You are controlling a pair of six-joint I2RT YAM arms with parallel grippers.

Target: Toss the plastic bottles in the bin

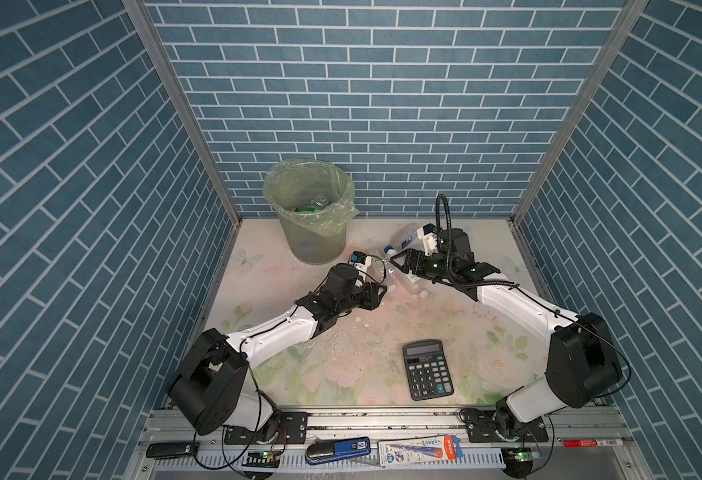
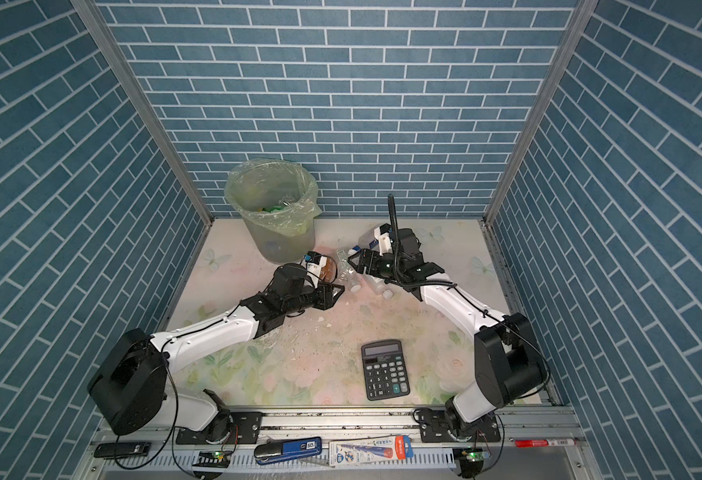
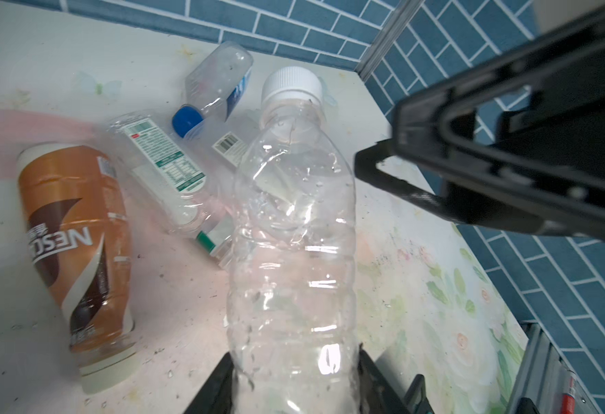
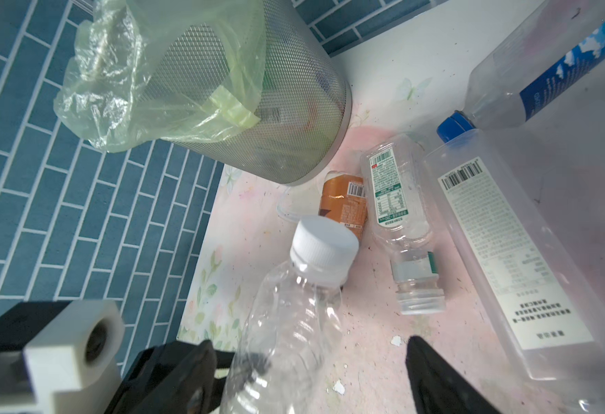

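Observation:
My left gripper is shut on the base of a clear white-capped bottle, raised over the table in front of the bin. My right gripper stands open beside that bottle; one finger is close to it, the other well apart. On the table beyond lie a brown bottle, an uncapped green-labelled bottle, a blue-capped bottle and a large white-labelled bottle. The bag-lined bin holds several bottles.
A black calculator lies near the table's front right. Blue brick walls close in the left, back and right. On the front rail sit a blue stapler-like tool, a pen pack and a red marker.

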